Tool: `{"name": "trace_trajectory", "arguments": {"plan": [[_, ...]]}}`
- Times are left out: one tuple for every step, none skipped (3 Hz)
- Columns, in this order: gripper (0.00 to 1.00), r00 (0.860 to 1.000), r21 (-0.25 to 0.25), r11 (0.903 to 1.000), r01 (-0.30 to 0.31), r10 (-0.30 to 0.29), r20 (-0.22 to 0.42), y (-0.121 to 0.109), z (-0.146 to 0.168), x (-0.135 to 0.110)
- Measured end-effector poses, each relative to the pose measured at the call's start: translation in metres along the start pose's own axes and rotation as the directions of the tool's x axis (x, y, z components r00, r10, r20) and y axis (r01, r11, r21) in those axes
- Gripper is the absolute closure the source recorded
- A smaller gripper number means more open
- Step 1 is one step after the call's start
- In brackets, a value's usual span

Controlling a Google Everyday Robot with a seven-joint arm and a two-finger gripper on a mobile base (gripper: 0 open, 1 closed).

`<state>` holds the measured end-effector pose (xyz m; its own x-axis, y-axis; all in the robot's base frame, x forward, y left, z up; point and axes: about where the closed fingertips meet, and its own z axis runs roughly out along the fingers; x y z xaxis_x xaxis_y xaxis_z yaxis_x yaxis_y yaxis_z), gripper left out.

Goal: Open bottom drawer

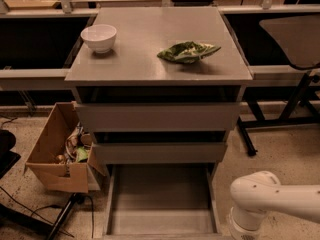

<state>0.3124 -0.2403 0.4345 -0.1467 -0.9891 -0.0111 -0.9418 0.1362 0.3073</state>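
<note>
Drawers on a grey steel cabinet (150,54): the flat-fronted grey bottom drawer (162,222) stands pulled out. White robot arm (260,194) at lower right; gripper beyond the bottom edge, grip cannot be told.

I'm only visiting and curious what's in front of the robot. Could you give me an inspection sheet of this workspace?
Surface: grey cabinet top, flat.
Job's things: bottom drawer open, tray showing.
Clutter: bowl and green bag on the cabinet top, apart.
Gripper: not in view; arm runs off the bottom edge, right of the drawer.
Cables: black cable on the floor, left.
Surroundings: open cardboard box left of the cabinet; bench behind.
</note>
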Motion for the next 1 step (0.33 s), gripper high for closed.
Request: {"name": "trace_trajectory", "arguments": {"plan": [[0.00,0.995,0.120,0.9886,-0.091,0.085,0.050,0.0126,-0.0719,0.0137]]}}
